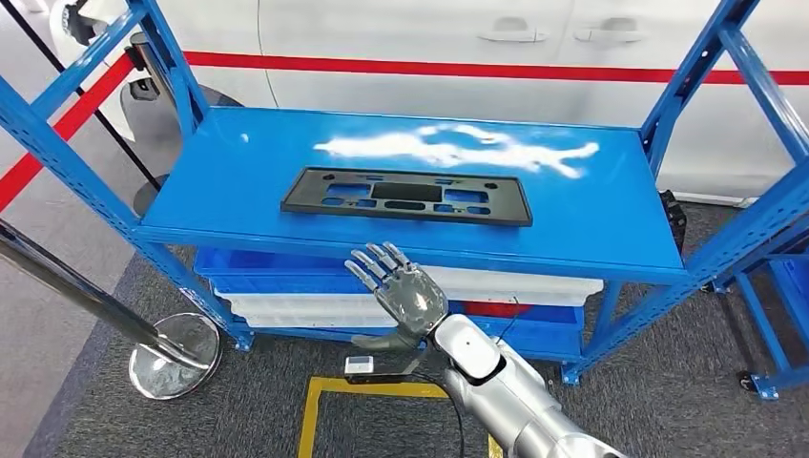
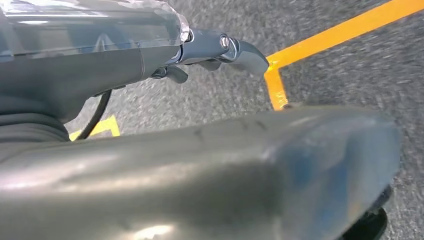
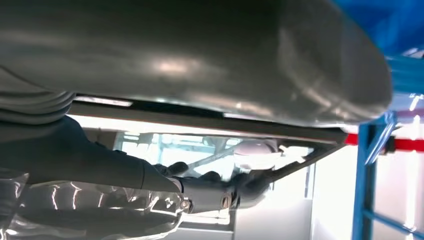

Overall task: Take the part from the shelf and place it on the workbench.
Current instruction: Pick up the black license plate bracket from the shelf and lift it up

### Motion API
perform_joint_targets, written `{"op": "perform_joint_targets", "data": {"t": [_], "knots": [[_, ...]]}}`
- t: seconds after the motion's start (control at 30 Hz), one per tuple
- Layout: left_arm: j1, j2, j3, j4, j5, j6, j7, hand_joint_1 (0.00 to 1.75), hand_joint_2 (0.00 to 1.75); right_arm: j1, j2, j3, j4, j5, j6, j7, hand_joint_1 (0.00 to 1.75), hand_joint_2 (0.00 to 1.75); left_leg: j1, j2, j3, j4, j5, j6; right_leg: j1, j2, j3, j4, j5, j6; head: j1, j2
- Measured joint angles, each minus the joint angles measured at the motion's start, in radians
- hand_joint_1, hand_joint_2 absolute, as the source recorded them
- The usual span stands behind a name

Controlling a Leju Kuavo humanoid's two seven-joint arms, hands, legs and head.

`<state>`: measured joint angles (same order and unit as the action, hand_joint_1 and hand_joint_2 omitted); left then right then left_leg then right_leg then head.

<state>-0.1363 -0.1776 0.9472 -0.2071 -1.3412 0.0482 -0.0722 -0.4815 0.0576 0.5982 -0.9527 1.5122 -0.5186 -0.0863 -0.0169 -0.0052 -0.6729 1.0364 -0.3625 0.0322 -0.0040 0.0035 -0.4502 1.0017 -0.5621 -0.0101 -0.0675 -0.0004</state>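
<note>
The part (image 1: 405, 196) is a flat black rectangular frame with several cut-outs, lying flat on the blue shelf top (image 1: 238, 181) near its front edge. My right hand (image 1: 401, 291) is raised in front of the shelf's front edge, just below the part. Its fingers are spread, point up toward the part, and hold nothing. In the right wrist view its thick thumb (image 3: 200, 60) and dark fingers (image 3: 225, 195) have nothing between them. My left hand (image 2: 150, 165) hangs over the grey carpet and holds nothing.
White bins (image 1: 515, 286) sit on the lower shelf level. A chrome stanchion base (image 1: 176, 355) stands at the left, its pole leaning across. Yellow floor tape (image 1: 315, 410) lies before the shelf. A white car (image 1: 429, 38) stands behind.
</note>
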Motion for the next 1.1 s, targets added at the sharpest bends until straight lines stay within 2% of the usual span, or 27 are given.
{"op": "perform_joint_targets", "data": {"t": [0.07,0.1,0.13,0.2,0.23,0.27,0.3,0.33,0.37,0.4,0.43,0.47,0.5,0.57,0.6,0.63,0.73,0.77,0.8,0.83,0.87,0.9,0.93,0.97,1.0,1.07,1.1], "knots": [[0.000,0.000,0.000,0.000,0.000,0.000,0.000,0.00,0.00,-0.004,0.002,0.000,-0.002,0.002,0.000,0.000,0.00,0.00,0.007,0.000,0.033,-0.036,-0.015,0.005,0.002,-0.001,-0.005,0.026,0.015,0.010,0.000,0.000],[0.000,-0.001,0.000,0.000,0.000,0.000,0.000,0.00,0.00,-0.008,0.003,-0.001,-0.002,0.002,0.000,0.000,0.00,0.00,0.012,-0.001,0.051,-0.051,-0.020,0.006,0.002,-0.001,-0.024,0.063,0.019,0.015,0.000,0.000],[0.000,-0.001,0.000,0.000,0.000,0.000,0.000,0.00,0.00,-0.011,0.003,-0.001,-0.002,0.002,0.001,0.000,0.00,0.00,0.016,-0.002,0.068,-0.062,-0.024,0.007,0.001,-0.001,-0.057,0.115,0.011,0.018,0.001,0.000],[-0.002,-0.001,0.000,0.000,0.000,0.000,0.000,0.00,0.00,-0.014,0.002,-0.001,-0.001,0.004,0.006,0.001,0.00,0.00,0.018,-0.003,0.089,-0.069,-0.036,0.007,-0.005,0.000,-0.141,0.222,-0.035,0.027,0.000,0.000],[-0.002,-0.001,0.000,0.000,0.000,0.001,0.001,0.00,0.00,-0.014,0.002,-0.001,0.000,0.004,0.010,0.001,0.00,0.00,0.018,-0.004,0.099,-0.068,-0.044,0.005,-0.008,-0.001,-0.178,0.254,-0.057,0.031,0.000,0.000],[-0.001,-0.002,0.000,0.000,0.000,0.002,0.000,0.00,0.00,-0.014,0.001,-0.001,0.000,0.005,0.015,0.002,0.00,0.00,0.019,-0.005,0.109,-0.067,-0.053,0.002,-0.011,-0.001,-0.203,0.259,-0.060,0.034,0.000,0.000],[0.000,-0.002,0.000,0.000,0.000,0.003,-0.001,0.00,0.00,-0.016,0.001,-0.002,0.000,0.005,0.022,0.004,0.00,0.00,0.020,-0.005,0.121,-0.066,-0.063,-0.001,-0.014,-0.001,-0.213,0.233,-0.037,0.037,0.000,0.000],[0.001,-0.004,0.000,0.000,0.001,0.004,-0.003,0.00,0.00,-0.019,0.001,-0.004,-0.001,0.005,0.029,0.007,0.00,0.00,0.022,-0.006,0.132,-0.063,-0.073,-0.005,-0.017,-0.002,-0.210,0.180,0.013,0.040,0.000,0.000],[0.001,-0.005,0.000,0.000,0.002,0.005,-0.006,0.00,0.00,-0.022,0.001,-0.007,-0.001,0.005,0.037,0.011,0.00,0.00,0.024,-0.006,0.141,-0.060,-0.084,-0.009,-0.019,-0.002,-0.200,0.113,0.075,0.041,0.000,0.000],[0.001,-0.006,0.000,0.000,0.003,0.006,-0.009,0.00,0.00,-0.025,0.001,-0.011,-0.002,0.004,0.043,0.014,0.00,0.00,0.024,-0.006,0.147,-0.056,-0.093,-0.015,-0.018,-0.003,-0.192,0.057,0.118,0.040,0.000,0.000],[0.001,-0.007,0.000,0.000,0.003,0.006,-0.011,0.00,0.00,-0.029,0.001,-0.015,-0.002,0.004,0.050,0.016,0.00,0.00,0.024,-0.007,0.148,-0.052,-0.101,-0.021,-0.016,-0.003,-0.187,0.022,0.149,0.033,0.000,0.000],[0.001,-0.007,0.000,0.001,0.004,0.006,-0.014,0.00,0.00,-0.033,0.002,-0.020,-0.004,0.002,0.056,0.019,0.00,0.00,0.024,-0.007,0.148,-0.049,-0.106,-0.028,-0.014,-0.003,-0.188,0.008,0.160,0.025,0.000,0.000],[0.001,-0.007,0.000,0.001,0.004,0.006,-0.016,0.00,0.00,-0.038,0.002,-0.025,-0.007,0.000,0.061,0.023,0.00,0.00,0.023,-0.007,0.149,-0.047,-0.108,-0.034,-0.010,-0.002,-0.189,0.009,0.157,0.016,0.000,0.000],[0.000,-0.007,0.000,0.001,0.002,0.006,-0.019,0.00,0.00,-0.057,0.005,-0.038,-0.016,-0.006,0.069,0.030,0.00,0.00,0.025,-0.005,0.143,-0.030,-0.112,-0.044,-0.012,-0.001,-0.185,0.008,0.162,0.001,0.001,0.000],[-0.001,-0.007,0.000,0.001,0.001,0.006,-0.021,0.00,0.00,-0.071,0.006,-0.045,-0.020,-0.008,0.075,0.033,0.00,0.00,0.026,-0.003,0.130,-0.002,-0.121,-0.048,-0.014,-0.001,-0.180,0.006,0.160,-0.004,0.001,0.000],[-0.002,-0.007,0.000,0.001,-0.001,0.004,-0.021,0.00,0.00,-0.087,0.007,-0.052,-0.023,-0.010,0.083,0.034,0.00,0.00,0.028,-0.002,0.107,0.044,-0.140,-0.052,-0.015,-0.001,-0.176,0.004,0.158,-0.009,0.000,0.000],[-0.003,-0.007,-0.002,0.001,-0.008,-0.002,-0.021,0.00,0.00,-0.125,0.006,-0.072,-0.021,-0.015,0.120,0.035,0.00,0.00,0.030,-0.001,-0.001,0.235,-0.220,-0.063,-0.012,-0.002,-0.170,0.004,0.152,-0.018,0.000,0.000],[-0.003,-0.007,-0.002,0.001,-0.010,-0.004,-0.021,0.00,0.00,-0.134,0.005,-0.078,-0.015,-0.017,0.130,0.035,0.00,0.00,0.030,-0.001,-0.023,0.262,-0.225,-0.064,-0.010,-0.002,-0.168,0.004,0.150,-0.019,0.000,0.000],[-0.003,-0.007,-0.002,0.001,-0.010,-0.006,-0.021,0.00,0.00,-0.142,0.005,-0.084,-0.004,-0.019,0.139,0.035,0.00,0.00,0.030,-0.001,-0.024,0.247,-0.207,-0.063,-0.009,-0.002,-0.166,0.004,0.149,-0.020,0.000,0.000],[-0.004,-0.007,-0.002,0.001,-0.010,-0.008,-0.021,0.00,0.00,-0.150,0.005,-0.089,0.010,-0.021,0.144,0.035,0.00,0.00,0.030,-0.001,-0.007,0.195,-0.171,-0.059,-0.008,-0.001,-0.163,0.004,0.148,-0.019,0.000,0.000],[-0.005,-0.007,-0.002,0.001,-0.010,-0.009,-0.021,0.00,0.00,-0.159,0.006,-0.094,0.027,-0.022,0.147,0.036,0.00,0.00,0.029,-0.001,0.023,0.120,-0.125,-0.053,-0.007,0.000,-0.160,0.004,0.147,-0.018,0.000,0.000],[-0.007,-0.007,-0.002,0.001,-0.010,-0.011,-0.021,0.00,0.00,-0.168,0.006,-0.098,0.046,-0.022,0.149,0.038,0.00,0.00,0.026,0.000,0.051,0.049,-0.094,-0.047,-0.005,0.000,-0.158,0.005,0.146,-0.015,0.000,0.000],[-0.009,-0.007,-0.003,0.001,-0.011,-0.013,-0.021,0.00,0.00,-0.179,0.006,-0.102,0.069,-0.022,0.151,0.040,0.00,0.00,0.023,0.001,0.071,-0.003,-0.077,-0.042,-0.004,0.000,-0.158,0.006,0.145,-0.012,0.000,0.000],[-0.011,-0.007,-0.003,0.001,-0.011,-0.015,-0.021,0.00,0.00,-0.188,0.007,-0.104,0.094,-0.021,0.153,0.044,0.00,0.44,0.020,0.001,0.081,-0.029,-0.070,-0.036,-0.003,0.000,-0.160,0.006,0.145,-0.007,0.000,0.000],[-0.011,-0.007,-0.003,0.001,-0.011,-0.016,-0.021,0.00,0.00,-0.195,0.008,-0.105,0.120,-0.018,0.158,0.048,0.00,0.87,0.018,0.000,0.082,-0.035,-0.074,-0.033,-0.002,-0.001,-0.161,0.006,0.145,-0.001,0.000,0.000],[-0.010,-0.007,-0.003,0.001,-0.011,-0.018,-0.020,0.00,0.00,-0.209,0.010,-0.106,0.175,-0.005,0.178,0.057,0.00,1.75,0.021,-0.002,0.086,-0.042,-0.060,-0.023,-0.002,-0.001,-0.160,0.008,0.142,0.011,0.000,0.000],[-0.010,-0.007,-0.003,0.001,-0.010,-0.018,-0.020,0.00,0.00,-0.218,0.012,-0.106,0.203,0.005,0.193,0.062,0.00,1.75,0.024,-0.002,0.089,-0.046,-0.056,-0.018,-0.002,-0.002,-0.165,0.021,0.130,0.016,0.001,0.000]]}}
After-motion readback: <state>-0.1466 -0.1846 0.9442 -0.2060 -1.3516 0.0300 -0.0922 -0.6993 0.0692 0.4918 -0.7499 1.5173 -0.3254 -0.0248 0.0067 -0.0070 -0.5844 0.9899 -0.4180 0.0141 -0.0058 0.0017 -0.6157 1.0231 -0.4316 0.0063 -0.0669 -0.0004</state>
